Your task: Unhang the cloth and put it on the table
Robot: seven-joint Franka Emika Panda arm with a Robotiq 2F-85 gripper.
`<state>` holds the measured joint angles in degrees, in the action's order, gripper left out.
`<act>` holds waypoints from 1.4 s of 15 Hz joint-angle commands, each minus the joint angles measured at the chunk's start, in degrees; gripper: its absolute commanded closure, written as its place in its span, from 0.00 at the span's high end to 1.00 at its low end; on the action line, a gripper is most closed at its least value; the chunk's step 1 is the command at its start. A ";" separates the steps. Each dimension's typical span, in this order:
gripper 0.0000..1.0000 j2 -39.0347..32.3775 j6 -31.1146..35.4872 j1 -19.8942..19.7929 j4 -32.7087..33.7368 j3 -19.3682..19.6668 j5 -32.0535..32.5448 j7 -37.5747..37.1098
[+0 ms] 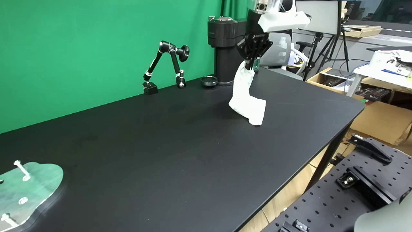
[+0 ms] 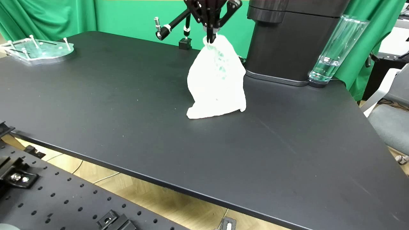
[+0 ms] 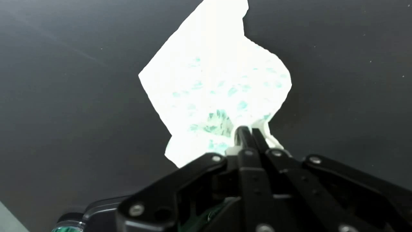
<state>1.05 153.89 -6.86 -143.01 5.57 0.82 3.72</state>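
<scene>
The white cloth (image 1: 248, 100) with pale green marks hangs from my gripper (image 1: 248, 66), which is shut on its upper part. Its lower edge rests on the black table (image 1: 180, 154), and the lower part spreads out there. In an exterior view the cloth (image 2: 217, 80) drapes from the fingertips (image 2: 211, 38) in a wide, bunched shape. In the wrist view the cloth (image 3: 215, 74) spreads over the table beyond the fingertips (image 3: 250, 133), which are close together with fabric around them. The pinched fabric is partly hidden by the fingers.
A black articulated arm (image 1: 175, 53) stands by the green backdrop. A black machine (image 2: 294, 41) with a clear water tank (image 2: 338, 48) stands close beside the cloth at the back. A clear board with white pegs (image 1: 35, 180) lies at the table's far end. A perforated plate (image 2: 70, 198) lies beyond the table edge.
</scene>
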 commanded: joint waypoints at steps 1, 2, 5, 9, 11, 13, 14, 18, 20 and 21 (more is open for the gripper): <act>0.00 -3.50 2.02 0.65 0.57 -0.01 -3.09 0.27; 0.00 -4.25 2.33 0.64 0.50 -0.01 -3.41 0.36; 0.27 -5.89 0.79 0.41 0.81 -0.23 -5.27 1.25; 0.48 -5.73 -2.83 0.50 0.84 -0.21 -5.01 0.43; 0.60 -4.77 -7.17 0.64 0.84 -0.49 -5.61 0.73; 0.74 -3.91 -11.63 0.88 0.89 -0.66 -5.11 0.30; 0.80 -3.30 -13.79 1.00 0.73 -0.89 -5.24 0.51; 1.00 -1.09 -20.85 1.53 0.34 -1.33 -4.65 0.03; 1.00 -0.25 -20.53 1.57 -0.02 -1.16 -3.27 -0.98; 1.00 0.08 -20.35 1.52 -0.13 -1.08 -2.71 -1.22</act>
<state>-1.10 134.37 -5.55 -142.51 4.13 -3.41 4.55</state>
